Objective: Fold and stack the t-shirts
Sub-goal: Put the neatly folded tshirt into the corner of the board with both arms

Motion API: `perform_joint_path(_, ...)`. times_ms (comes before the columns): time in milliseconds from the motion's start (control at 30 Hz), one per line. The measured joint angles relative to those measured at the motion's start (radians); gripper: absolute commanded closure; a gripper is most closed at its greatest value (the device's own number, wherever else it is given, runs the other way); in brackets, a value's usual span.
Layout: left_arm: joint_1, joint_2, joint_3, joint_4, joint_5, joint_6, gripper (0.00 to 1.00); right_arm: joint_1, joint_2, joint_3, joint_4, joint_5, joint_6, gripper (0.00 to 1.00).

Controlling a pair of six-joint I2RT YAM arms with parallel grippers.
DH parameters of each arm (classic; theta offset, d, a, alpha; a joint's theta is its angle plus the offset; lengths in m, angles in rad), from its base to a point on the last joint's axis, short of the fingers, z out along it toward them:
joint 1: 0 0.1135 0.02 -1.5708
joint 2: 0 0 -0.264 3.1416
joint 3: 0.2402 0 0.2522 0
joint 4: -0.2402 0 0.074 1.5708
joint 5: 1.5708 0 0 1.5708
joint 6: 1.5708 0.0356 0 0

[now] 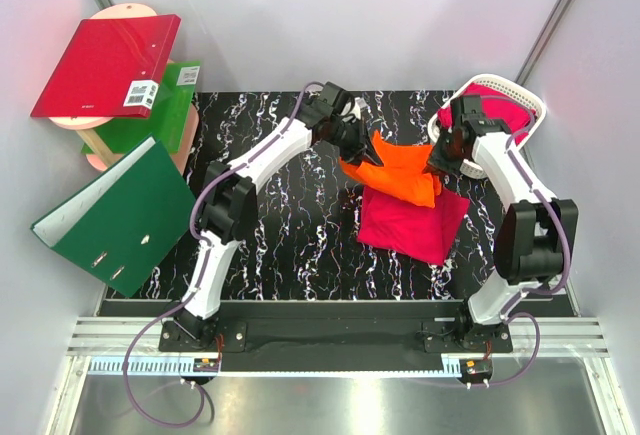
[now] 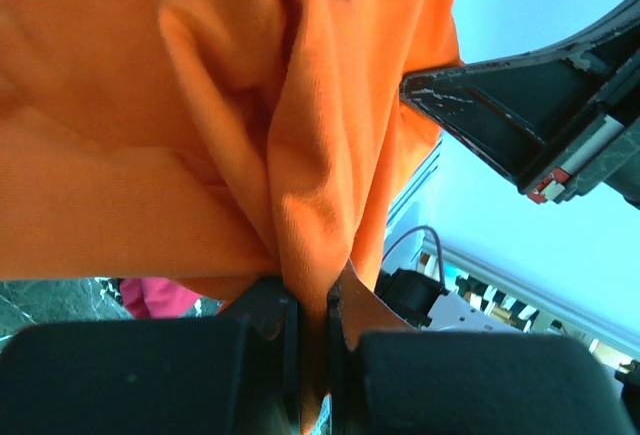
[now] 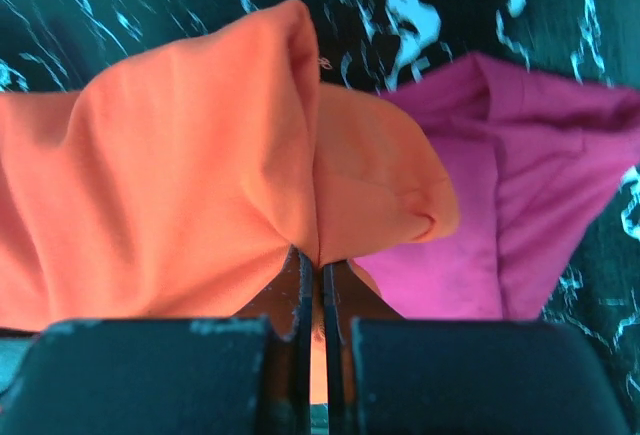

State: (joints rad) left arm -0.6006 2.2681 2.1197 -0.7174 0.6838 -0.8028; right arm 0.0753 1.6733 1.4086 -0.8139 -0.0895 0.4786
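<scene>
My left gripper (image 2: 312,305) is pinched tight on a bunched fold of the orange t-shirt (image 2: 200,135); in the left wrist view the cloth runs straight down into the narrow slot between the two black fingers. My right gripper (image 3: 320,277) is pressed together in the same way on another gathered edge of that shirt, with the fabric fanning out from between the fingertips.

From above, the orange shirt is stretched between my two grippers over the middle-right of the black, white-veined table (image 1: 290,225), sagging and creased along its span. Its lower edge overlaps the far edge of a magenta t-shirt (image 1: 410,225), which lies roughly folded on the table just nearer to my bases. I cannot tell whether the orange cloth touches it.

Behind my right wrist, at the far right corner, a white lattice basket (image 1: 522,92) holds more magenta cloth (image 1: 490,105).

Well apart on the left stand the ring binders: a red binder (image 1: 105,65) resting on top, a green binder (image 1: 160,110) beneath it, and a larger green binder (image 1: 115,220) tilted at the table's left edge.
</scene>
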Motion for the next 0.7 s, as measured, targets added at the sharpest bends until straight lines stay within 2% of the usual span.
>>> perform_joint_path(200,0.031,0.007,0.049,0.002,-0.014,-0.008,1.00,-0.001,0.083,0.128,0.018,-0.010,-0.010,1.00)
perform_joint_path(367,0.048,0.007,0.066,0.014,-0.014,-0.010,1.00,-0.001,0.089,0.185,0.033,-0.003,-0.027,1.00)
perform_joint_path(533,0.048,0.012,0.066,0.030,0.000,-0.019,1.00,-0.012,0.087,0.178,0.036,0.000,-0.030,1.00)
perform_joint_path(700,0.033,0.043,0.060,0.048,0.041,-0.034,1.00,-0.040,0.066,0.094,0.038,0.000,-0.029,1.00)
